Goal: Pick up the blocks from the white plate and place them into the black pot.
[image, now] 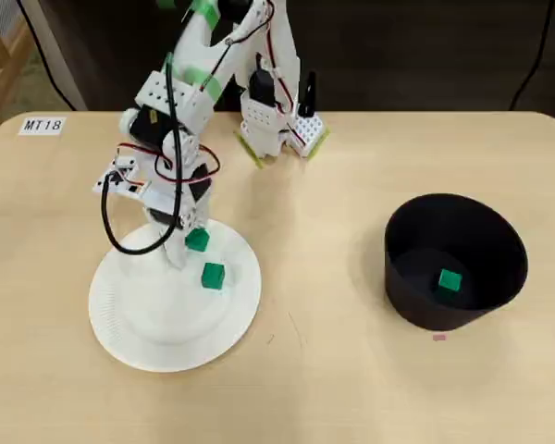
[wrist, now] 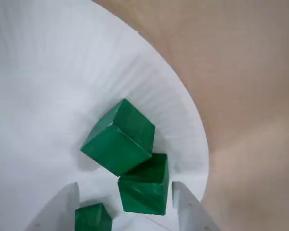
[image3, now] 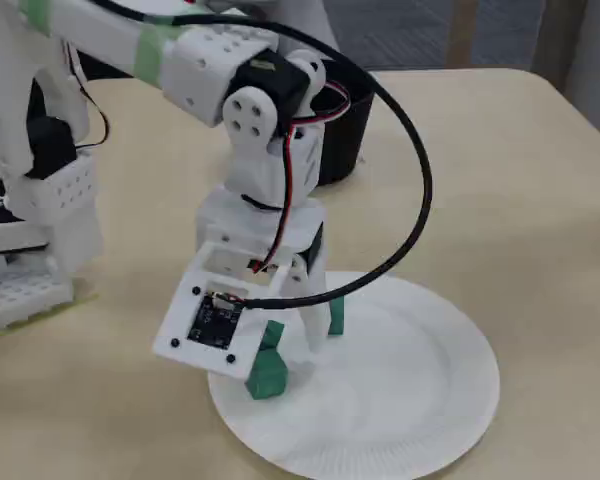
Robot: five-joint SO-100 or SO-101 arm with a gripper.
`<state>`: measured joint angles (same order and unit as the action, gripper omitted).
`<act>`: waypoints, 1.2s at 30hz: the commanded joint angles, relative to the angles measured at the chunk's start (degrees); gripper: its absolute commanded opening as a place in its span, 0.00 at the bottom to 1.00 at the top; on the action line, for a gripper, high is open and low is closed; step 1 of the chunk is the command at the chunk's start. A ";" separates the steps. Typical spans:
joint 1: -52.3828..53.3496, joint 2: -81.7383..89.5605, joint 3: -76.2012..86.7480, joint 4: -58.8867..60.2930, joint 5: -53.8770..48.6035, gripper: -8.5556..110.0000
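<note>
My gripper [wrist: 124, 204] hangs wide open over the white plate [wrist: 38, 86], fingers straddling one green block [wrist: 144, 190], gripping nothing, poised for transfer to the black pot [image: 455, 259].

plate [image: 129, 319] left, pot [image: 486, 254] right, one block [image: 450, 280] inside

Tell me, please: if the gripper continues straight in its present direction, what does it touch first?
Probably the green block sitting between the open gripper fingers in the wrist view, with the white plate right beneath it; depth is uncertain.
</note>
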<state>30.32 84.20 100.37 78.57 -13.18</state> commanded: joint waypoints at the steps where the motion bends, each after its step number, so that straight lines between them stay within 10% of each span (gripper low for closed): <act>1: -0.18 0.00 -2.11 -0.09 0.79 0.29; 12: -0.79 -4.31 -5.10 -0.88 3.78 0.05; 26: -4.39 10.90 -13.18 -3.69 6.15 0.05; 36: -26.63 28.92 -12.66 -14.68 5.98 0.05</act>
<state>10.20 109.16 89.91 66.09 -7.82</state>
